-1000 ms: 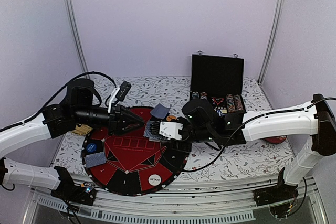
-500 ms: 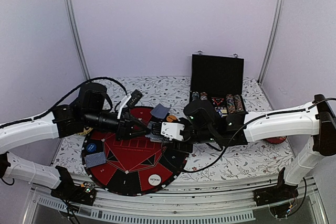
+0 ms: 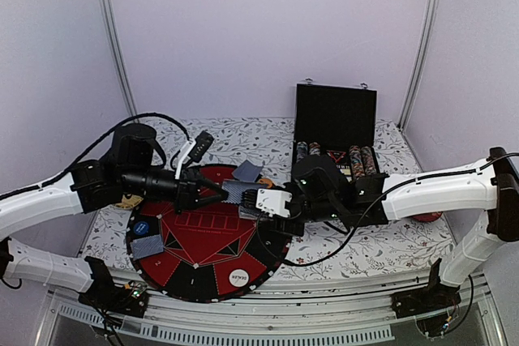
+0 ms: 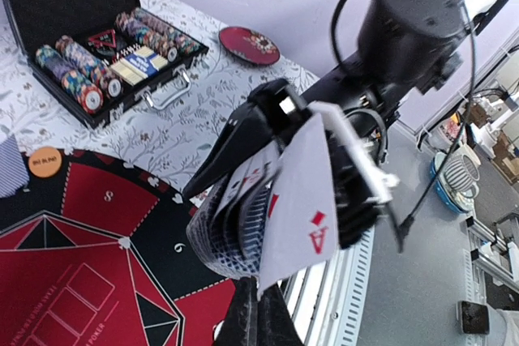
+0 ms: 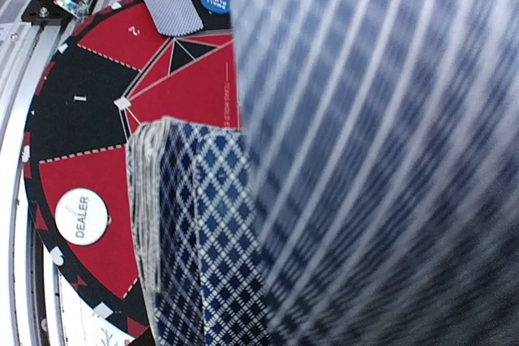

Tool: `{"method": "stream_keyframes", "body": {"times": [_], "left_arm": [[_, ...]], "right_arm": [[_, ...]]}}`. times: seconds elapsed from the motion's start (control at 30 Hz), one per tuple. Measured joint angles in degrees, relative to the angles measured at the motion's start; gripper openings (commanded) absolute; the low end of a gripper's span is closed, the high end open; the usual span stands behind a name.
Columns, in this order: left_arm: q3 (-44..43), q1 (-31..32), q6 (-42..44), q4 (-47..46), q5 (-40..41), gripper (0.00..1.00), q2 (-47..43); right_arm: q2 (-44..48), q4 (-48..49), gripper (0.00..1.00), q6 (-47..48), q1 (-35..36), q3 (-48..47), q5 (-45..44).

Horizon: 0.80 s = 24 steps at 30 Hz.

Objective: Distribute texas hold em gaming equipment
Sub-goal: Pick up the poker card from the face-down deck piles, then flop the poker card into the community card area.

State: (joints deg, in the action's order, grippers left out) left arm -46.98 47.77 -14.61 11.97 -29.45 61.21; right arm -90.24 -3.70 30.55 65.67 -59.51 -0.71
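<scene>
Top external check: where are the grippers?
> Your left gripper (image 3: 220,195) and right gripper (image 3: 250,200) sit close together, tips facing, above the far half of the round red-and-black mat (image 3: 203,241).

Left wrist: what's held?
> Your left gripper's fingers (image 4: 258,322) are pinched together on the bottom corner of the ace of diamonds (image 4: 304,200), which faces that camera. Your right gripper is clamped on the deck (image 4: 231,232), which is fanned a little. The ace stands just in front of the deck. I can't tell whether they touch.

Rest of the kit?
> The DEALER disc (image 3: 239,276) is on the mat at the near edge. The blue disc (image 3: 143,224) is at the left edge with a face-down card (image 3: 147,246) just beside it. At the far edge you have a second face-down card (image 3: 246,172), with the orange disc (image 3: 265,182) just to its right.

Anything off the mat?
> An open black case (image 3: 335,119) stands beyond your right arm, with chips (image 4: 81,79) in rows inside. A red plate (image 4: 250,44) lies on the flowered tablecloth (image 3: 365,241), off to the right of the case.
</scene>
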Motion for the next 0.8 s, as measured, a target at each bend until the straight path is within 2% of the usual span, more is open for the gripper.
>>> {"method": "stream_keyframes", "body": {"times": [0.17, 0.27, 0.4, 0.53, 0.67, 0.8], "left_arm": [[-3.26, -0.02, 1.22, 2.4, 1.44, 0.0, -1.38], [-6.71, -0.17, 3.1, 7.52, 4.79, 0.0, -1.29], [-13.64, -1.14, 6.82, 17.25, 16.39, 0.0, -0.7], [-18.23, -2.29, 12.61, 24.04, 33.88, 0.0, 0.35], [-12.59, -2.47, 24.94, 24.26, 51.32, 0.0, 0.87], [-0.48, -3.67, 40.15, 19.85, 58.23, 0.0, 0.96]], "right_arm": [[0.17, 0.15, 0.49, -0.2, -2.08, 1.88, 0.42], [0.85, 0.31, 0.49, -0.2, -3.56, 2.97, 0.92], [2.58, 0.22, 0.49, -0.13, -5.42, 5.18, 0.85], [3.96, -0.22, 0.5, 0.2, -5.92, 6.14, 0.57], [4.39, -0.24, 0.5, 0.92, -5.95, 6.16, 0.61], [5.01, -0.24, 0.5, 1.99, -5.95, 6.32, 1.18]]}}
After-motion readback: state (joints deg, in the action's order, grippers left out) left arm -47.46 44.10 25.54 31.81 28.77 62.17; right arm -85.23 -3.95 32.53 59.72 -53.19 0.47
